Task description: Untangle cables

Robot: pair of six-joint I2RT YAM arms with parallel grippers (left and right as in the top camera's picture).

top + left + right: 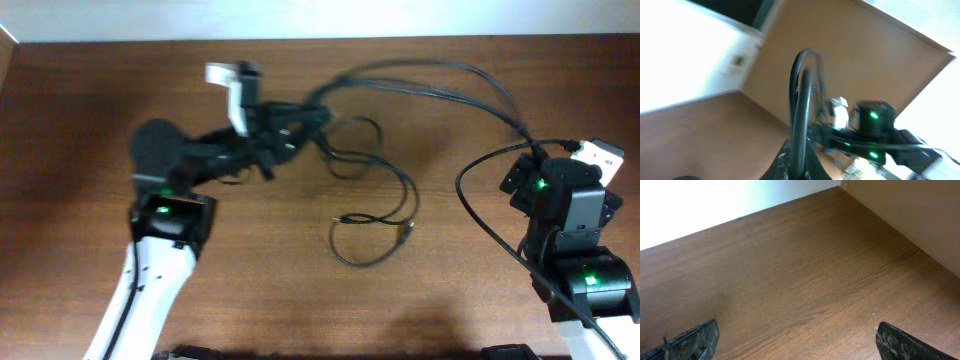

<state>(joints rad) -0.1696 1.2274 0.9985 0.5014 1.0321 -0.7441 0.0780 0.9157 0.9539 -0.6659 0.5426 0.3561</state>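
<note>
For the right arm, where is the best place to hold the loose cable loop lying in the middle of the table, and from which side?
Grip the loose cable loop on its lower arc. There it is a single strand lying flat on bare wood, away from the plugs. Bring the open right gripper straight down from above, with the jaws across the strand.

Matt brown wood-grain table (805, 280); thin black cables (414, 200) with a smooth plastic sheen; right fingers (695, 340) dark, rough, speckled.
</note>
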